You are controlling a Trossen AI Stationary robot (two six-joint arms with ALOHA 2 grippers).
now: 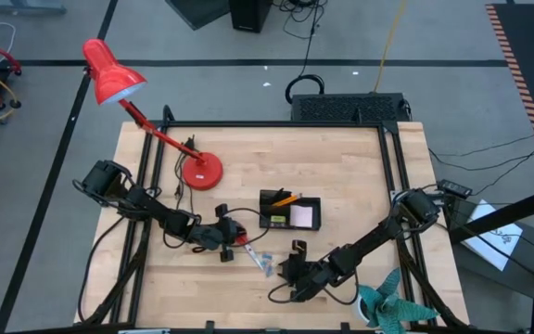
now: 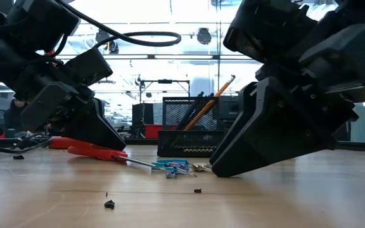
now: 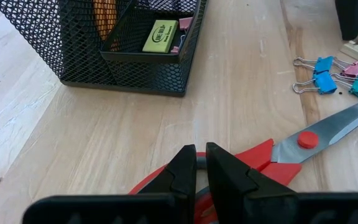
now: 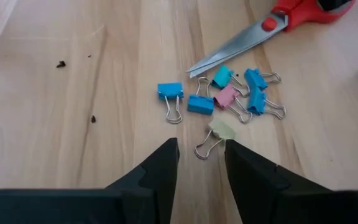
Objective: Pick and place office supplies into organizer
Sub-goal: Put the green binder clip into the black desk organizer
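Nearest to us in the low view, our right gripper [image 4: 201, 163] hangs low over the pale wooden table [image 1: 360, 186], its fingers parted and empty, just short of a loose cluster of small blue, pink and cream binder clips [image 4: 229, 99]. Beside them lie the red-handled steel scissors [image 3: 303, 140]; our left gripper [image 3: 201, 165] appears pinched almost shut on their red handle, though the handle is partly hidden. Farther back stands the black wire-mesh organizer [image 1: 290, 211], holding orange pencils [image 2: 211, 101], a yellow-green eraser [image 3: 160, 36] and a pink note pad [image 1: 303, 216].
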